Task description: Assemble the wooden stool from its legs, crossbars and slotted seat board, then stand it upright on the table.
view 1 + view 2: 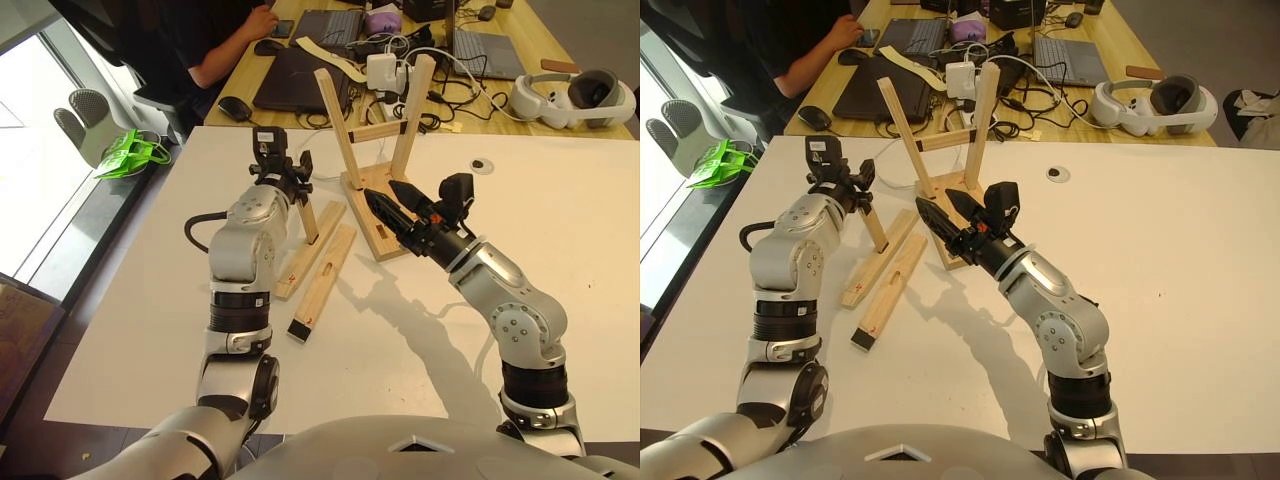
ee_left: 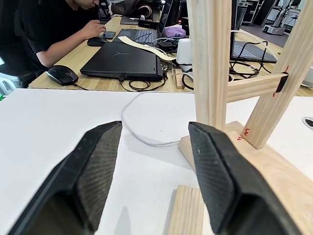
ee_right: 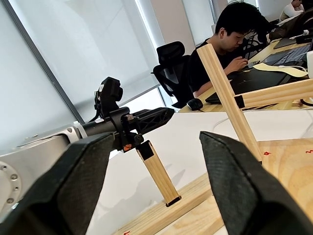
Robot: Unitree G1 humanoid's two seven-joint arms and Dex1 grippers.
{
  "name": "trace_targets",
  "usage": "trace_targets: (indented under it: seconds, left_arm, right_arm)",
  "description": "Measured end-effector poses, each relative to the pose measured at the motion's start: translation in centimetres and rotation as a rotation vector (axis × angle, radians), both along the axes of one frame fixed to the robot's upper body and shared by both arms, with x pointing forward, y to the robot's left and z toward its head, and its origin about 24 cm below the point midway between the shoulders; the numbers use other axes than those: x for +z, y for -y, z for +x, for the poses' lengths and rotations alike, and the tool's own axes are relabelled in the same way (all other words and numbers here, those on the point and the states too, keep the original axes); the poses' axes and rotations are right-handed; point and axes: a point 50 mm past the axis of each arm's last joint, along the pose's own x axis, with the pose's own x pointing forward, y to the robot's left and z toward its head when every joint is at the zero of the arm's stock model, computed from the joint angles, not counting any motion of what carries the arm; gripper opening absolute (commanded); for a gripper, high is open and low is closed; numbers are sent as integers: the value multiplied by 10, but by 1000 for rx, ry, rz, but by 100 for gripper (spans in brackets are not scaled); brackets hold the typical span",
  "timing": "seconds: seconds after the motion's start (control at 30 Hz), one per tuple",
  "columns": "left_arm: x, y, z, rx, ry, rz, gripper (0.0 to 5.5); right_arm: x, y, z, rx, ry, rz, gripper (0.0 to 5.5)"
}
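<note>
Wooden stool (image 1: 338, 120) half built, legs-up on seat board (image 1: 385, 248); red marks (image 2: 243, 133), perhaps letters, unreadable. Left gripper (image 2: 155, 126) part open at tilted leg (image 1: 308, 215); right gripper (image 1: 379, 187) open.

The white table (image 1: 560, 330) spreads across most of the frame. A seat board (image 1: 383, 243) lies flat on it at the upper middle. Just left of the board two wooden bars lie flat, side by side and slanting from upper right to lower left. The left bar (image 1: 298, 270) sits a little higher in the frame. The right bar (image 1: 322, 285) has a slot along its upper half and a dark lower end. A small round disc (image 1: 482, 164) sits on the tabletop toward the upper right. A white cable (image 2: 124, 125) loops over the table's far edge beside the board.
</note>
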Motion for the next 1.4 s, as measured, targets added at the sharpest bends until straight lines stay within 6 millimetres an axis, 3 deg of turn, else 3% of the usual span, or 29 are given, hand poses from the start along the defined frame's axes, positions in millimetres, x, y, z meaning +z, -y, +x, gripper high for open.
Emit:
trace_targets:
  seconds: [0.17,0.23,0.27,0.33,0.47,0.6,0.73,0.8,1.0,1.07,1.1,1.23,1.4]
  left_arm:
    - [19,-17,-6,43,22,42,252]
    - [45,-26,-6,66,105,63,252]
    - [70,-29,-7,76,192,93,252]
    - [91,-23,-12,49,273,82,252]
    - [117,23,-41,-272,410,-59,252]
    - [87,29,-55,-379,296,-60,252]
    - [36,28,-66,-432,73,-65,252]
    - [13,19,-63,-373,-31,-77,252]
    - [-8,-15,-44,-165,-69,56,252]
    - [-51,-27,-53,-116,-259,74,252]
    - [-60,-32,-56,-98,-302,84,252]
    - [-57,-51,-57,-39,-291,154,252]
    - [-15,-59,-68,-57,-187,89,252]
  right_arm:
    - [0,0,0,-1,0,3,325]
    - [0,0,0,-1,0,4,325]
    - [0,-1,0,-1,0,5,325]
    - [0,0,0,-2,0,6,325]
    - [0,0,0,-4,1,6,325]
    - [1,1,0,-6,1,4,325]
    - [0,2,1,-8,0,4,325]
    - [1,3,1,-15,1,3,325]
    - [2,4,2,-14,6,0,325]
    - [2,4,2,-14,6,0,325]
    - [2,4,2,-14,6,-1,325]
    - [2,4,2,-15,7,-1,325]
    - [0,5,0,-30,-1,-1,325]
